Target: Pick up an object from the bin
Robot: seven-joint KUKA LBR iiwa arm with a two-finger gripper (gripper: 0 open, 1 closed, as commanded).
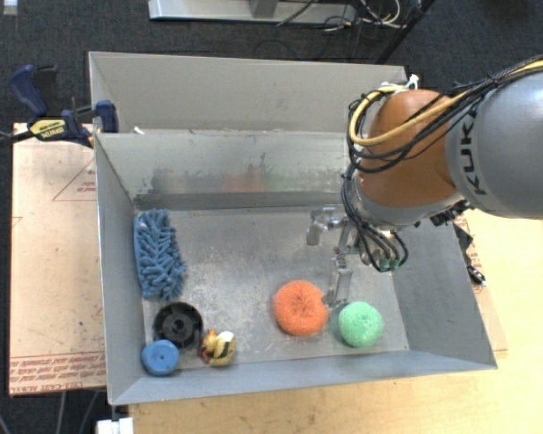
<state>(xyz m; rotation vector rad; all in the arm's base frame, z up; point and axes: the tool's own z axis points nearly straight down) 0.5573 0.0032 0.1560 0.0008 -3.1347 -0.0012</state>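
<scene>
— Blue disc (160, 358) and a little yellow toy (218, 348) sit closest to us, in the near left corner of the bin (253, 260), with a black ring (178, 322) just behind them.
— And the gripper (328, 265)?
— Low over the floor, right of the middle. Its fingers (341, 277) stand apart, with nothing between them. The orange ball (300, 308) lies just on the near side of them, with the nearer fingertip beside its right edge. A green ball (360, 324) lies just right of that.
— That blue fuzzy thing (157, 253)?
— Well off, along the left wall.
</scene>
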